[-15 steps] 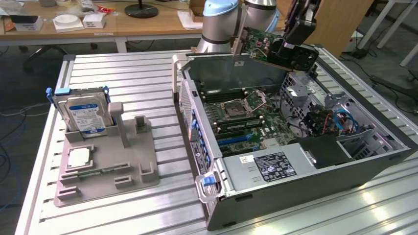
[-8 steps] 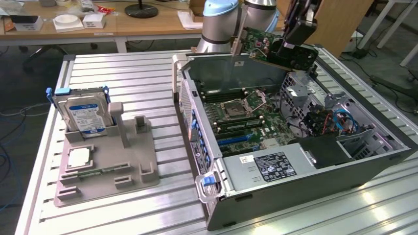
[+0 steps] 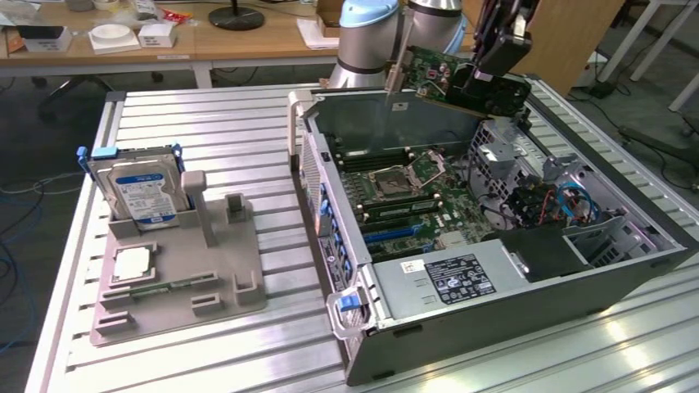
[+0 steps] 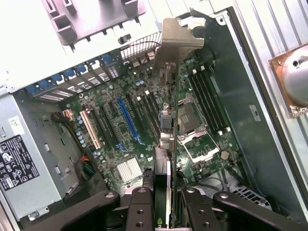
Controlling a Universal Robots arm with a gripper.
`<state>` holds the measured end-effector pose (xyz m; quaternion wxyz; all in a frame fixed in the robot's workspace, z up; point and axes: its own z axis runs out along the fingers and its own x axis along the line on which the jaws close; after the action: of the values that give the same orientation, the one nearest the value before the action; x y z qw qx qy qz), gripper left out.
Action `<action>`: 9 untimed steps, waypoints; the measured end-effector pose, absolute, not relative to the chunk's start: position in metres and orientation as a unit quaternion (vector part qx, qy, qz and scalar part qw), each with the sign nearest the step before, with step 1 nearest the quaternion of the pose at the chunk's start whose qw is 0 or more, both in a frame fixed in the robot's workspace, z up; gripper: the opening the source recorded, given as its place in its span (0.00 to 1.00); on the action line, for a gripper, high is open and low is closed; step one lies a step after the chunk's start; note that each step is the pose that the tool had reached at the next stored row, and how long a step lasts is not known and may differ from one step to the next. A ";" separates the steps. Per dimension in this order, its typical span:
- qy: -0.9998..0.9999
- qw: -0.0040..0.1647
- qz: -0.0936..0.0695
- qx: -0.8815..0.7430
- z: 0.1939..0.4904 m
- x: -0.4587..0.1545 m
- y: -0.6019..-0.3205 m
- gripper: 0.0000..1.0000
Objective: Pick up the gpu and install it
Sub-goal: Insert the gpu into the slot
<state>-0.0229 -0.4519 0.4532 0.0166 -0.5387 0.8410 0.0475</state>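
Observation:
The gpu (image 3: 428, 72), a thin card with a green circuit face and a silvery bracket edge, hangs in the air over the far end of the open computer case (image 3: 492, 286). My gripper (image 3: 475, 82) is shut on it. In the wrist view the gpu (image 4: 166, 130) runs edge-on out from between my black fingers (image 4: 139, 207), its metal bracket (image 4: 179, 41) at the far end. Below it lies the motherboard (image 4: 120, 139) with its blue expansion slot (image 4: 127, 120) and black slots beside it. The card hangs above the board, not touching it.
A grey fixture (image 3: 186, 278) stands at the exterior view's left on the slatted table (image 3: 218, 123). It carries a hard drive (image 3: 137, 192) standing upright and a processor chip (image 3: 131, 264). The power supply (image 3: 453, 278) fills the case's near end. Cables (image 3: 557, 205) crowd the drive bay.

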 end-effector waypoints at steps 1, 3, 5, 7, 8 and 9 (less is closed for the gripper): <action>0.840 0.017 0.048 -0.540 0.453 -0.023 -0.452 0.27; 0.837 0.017 0.049 -0.544 0.453 -0.023 -0.452 0.27; 0.835 0.018 0.050 -0.547 0.453 -0.023 -0.452 0.27; 0.833 0.018 0.051 -0.551 0.453 -0.023 -0.452 0.27; 0.832 0.018 0.052 -0.553 0.453 -0.023 -0.452 0.27; 0.830 0.018 0.052 -0.554 0.453 -0.023 -0.452 0.27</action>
<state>-0.0229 -0.4525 0.4532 0.0183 -0.5545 0.8304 0.0519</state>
